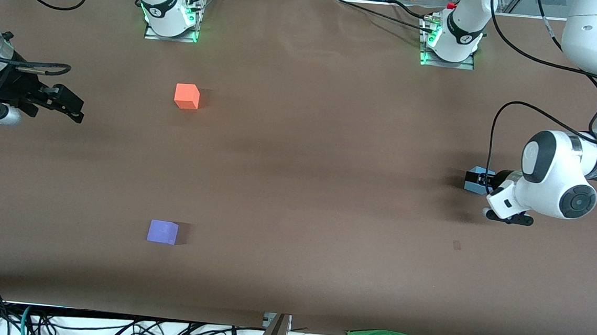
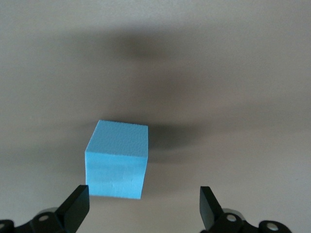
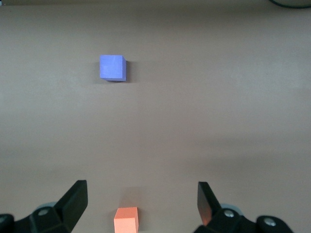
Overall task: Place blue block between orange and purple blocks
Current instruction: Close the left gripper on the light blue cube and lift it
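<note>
One wide bench covered in matte brown paper carries everything here. Two white Franka arms rise from bases along its edge farthest from the front camera. The left arm bends low near its own end of the bench, and the left gripper is still well above the surface, over the small light sky-blue matte cube, its black fingers spread apart. In the left wrist view the left gripper shows both fingertips wide of each other, with the blue block resting on the paper just ahead of them, nearer one fingertip than the other, and not clamped. The right arm waits at the bench's other end, the right gripper held in the air with its fingers parted and nothing between them. The bright orange-red matte cube lies toward the right arm's end, nearer the base edge. The violet-purple matte cube lies toward the same end, nearer the front camera's edge, well apart from the orange one.
</note>
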You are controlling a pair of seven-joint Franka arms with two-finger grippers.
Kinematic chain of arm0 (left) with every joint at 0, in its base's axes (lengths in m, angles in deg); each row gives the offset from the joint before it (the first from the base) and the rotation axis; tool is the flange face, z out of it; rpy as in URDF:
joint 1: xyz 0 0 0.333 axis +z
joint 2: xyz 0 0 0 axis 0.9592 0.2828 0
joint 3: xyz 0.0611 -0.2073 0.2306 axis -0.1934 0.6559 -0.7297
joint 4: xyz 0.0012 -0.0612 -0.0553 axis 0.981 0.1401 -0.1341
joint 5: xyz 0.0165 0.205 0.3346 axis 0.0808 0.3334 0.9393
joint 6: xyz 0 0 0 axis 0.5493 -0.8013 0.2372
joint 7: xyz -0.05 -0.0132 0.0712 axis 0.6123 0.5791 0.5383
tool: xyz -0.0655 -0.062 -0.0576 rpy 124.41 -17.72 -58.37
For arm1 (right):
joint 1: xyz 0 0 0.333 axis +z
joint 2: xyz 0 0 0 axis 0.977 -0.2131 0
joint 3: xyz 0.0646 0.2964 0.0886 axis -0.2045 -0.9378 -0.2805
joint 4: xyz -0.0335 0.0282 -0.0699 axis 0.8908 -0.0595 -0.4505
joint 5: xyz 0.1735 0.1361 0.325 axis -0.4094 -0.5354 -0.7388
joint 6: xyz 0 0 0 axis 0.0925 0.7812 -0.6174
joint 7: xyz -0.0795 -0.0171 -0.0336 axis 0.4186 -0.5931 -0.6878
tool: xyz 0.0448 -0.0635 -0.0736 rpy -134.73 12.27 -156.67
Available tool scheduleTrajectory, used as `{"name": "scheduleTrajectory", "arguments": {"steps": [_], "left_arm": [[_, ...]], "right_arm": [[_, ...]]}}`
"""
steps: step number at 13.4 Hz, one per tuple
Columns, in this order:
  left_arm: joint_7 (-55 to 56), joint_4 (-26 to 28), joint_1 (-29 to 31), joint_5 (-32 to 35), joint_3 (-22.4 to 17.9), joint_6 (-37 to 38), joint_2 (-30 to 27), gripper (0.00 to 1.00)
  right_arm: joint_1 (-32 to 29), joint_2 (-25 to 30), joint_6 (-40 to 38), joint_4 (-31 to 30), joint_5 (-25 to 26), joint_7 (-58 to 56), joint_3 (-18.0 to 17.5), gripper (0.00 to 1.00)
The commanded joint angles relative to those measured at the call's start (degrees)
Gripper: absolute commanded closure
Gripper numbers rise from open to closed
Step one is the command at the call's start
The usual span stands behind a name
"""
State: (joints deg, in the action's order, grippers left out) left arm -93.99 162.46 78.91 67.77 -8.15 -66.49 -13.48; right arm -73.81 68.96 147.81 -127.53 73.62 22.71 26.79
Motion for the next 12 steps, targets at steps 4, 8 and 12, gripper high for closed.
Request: {"name": "scheduleTrajectory", "arguments": {"steps": [4,8,12], "left_arm": [[-16.32,9.97,2.57,-0.67,-0.87,-13.66,-4.26,0.0],[-16.59,14.51,3.01,-0.32,-0.87,-17.6,-5.83,0.0],[-16.59,21.92,3.01,-0.32,-0.87,-26.23,-8.22,0.0]], "right_arm": [[-0.02,0.01,0.11,0.52,-0.87,0.45,-0.03,0.0],[-0.02,0.09,0.11,0.52,-0.87,0.45,-0.03,0.0],[-0.02,0.01,0.02,0.52,-0.96,0.45,-0.03,0.0]]}}
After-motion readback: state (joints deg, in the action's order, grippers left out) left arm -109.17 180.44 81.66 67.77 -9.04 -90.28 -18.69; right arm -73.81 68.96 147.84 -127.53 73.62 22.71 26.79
